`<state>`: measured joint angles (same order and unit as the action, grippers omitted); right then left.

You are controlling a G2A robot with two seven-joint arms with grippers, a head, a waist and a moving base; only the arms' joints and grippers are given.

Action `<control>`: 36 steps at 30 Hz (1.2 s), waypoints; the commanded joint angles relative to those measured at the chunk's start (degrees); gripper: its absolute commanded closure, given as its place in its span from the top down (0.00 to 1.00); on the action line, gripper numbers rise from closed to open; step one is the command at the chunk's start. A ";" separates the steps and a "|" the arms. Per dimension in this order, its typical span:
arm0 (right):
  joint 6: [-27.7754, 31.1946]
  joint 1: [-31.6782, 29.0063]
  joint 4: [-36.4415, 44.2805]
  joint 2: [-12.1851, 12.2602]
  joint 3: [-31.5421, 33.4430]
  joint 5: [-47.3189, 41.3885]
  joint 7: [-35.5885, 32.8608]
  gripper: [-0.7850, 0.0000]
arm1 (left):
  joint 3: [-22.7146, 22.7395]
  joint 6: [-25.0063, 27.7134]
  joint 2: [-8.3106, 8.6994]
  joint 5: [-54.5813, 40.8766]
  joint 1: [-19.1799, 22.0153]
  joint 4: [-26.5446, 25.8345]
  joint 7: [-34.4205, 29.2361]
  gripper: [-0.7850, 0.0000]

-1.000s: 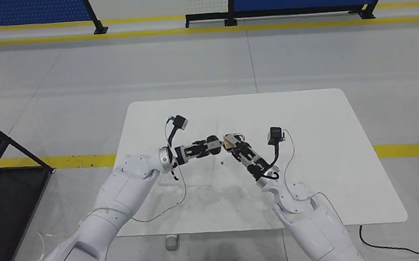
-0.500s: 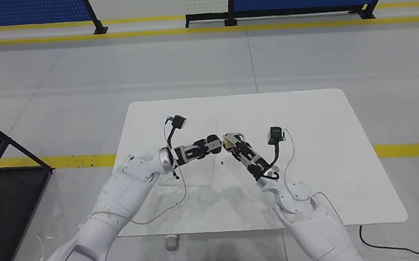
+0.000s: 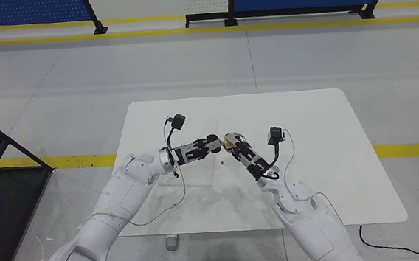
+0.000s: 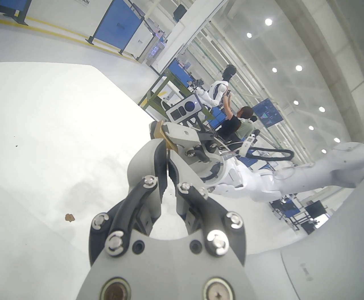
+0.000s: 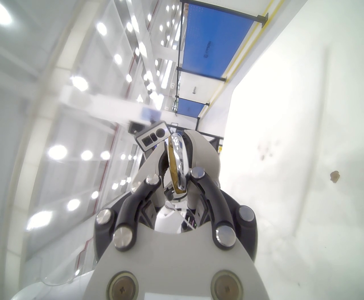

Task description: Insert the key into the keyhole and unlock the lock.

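Both arms meet above the middle of the table (image 3: 320, 122), well in from every edge, tips nearly touching. Right gripper (image 5: 177, 145) is pinching the lock (image 5: 178, 167) across its brass body. The chrome shackle shows on the wrist-camera side, so the keyhole end should face the other arm. Left gripper (image 4: 167, 154) has its fingers pressed together right at the brass body. The key is presumably nipped between the pads but it's hidden there, so I can't confirm it or tell how deep it sits. My read: insertion/turn step, mid-task. To do it well, the right arm holds the lock rigid while the left lines the blade up with the slot axis and pushes straight, no side load. Seat it fully before any twist. Then turn by rolling the left wrist about the key's own axis, not by swinging the arm. A thin key in flat pads will likely slip under torque, so grip firm, twist slow. Risk: the lock rotates in the right fingers instead of the cylinder turning. Only other item is a small brown crumb (image 4: 69, 217) on the table, apart from both grippers.
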<state>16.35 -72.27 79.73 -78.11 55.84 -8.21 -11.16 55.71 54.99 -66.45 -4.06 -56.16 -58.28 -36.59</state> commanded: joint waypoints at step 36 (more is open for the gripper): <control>0.00 0.00 0.00 0.00 0.00 0.00 0.00 0.00 | 2.72 3.01 0.30 33.70 -3.69 -5.54 27.63 0.00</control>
<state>16.36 -72.27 79.73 -78.11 55.84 -8.21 -11.16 58.43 58.00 -66.19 28.73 -59.79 -63.72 -9.74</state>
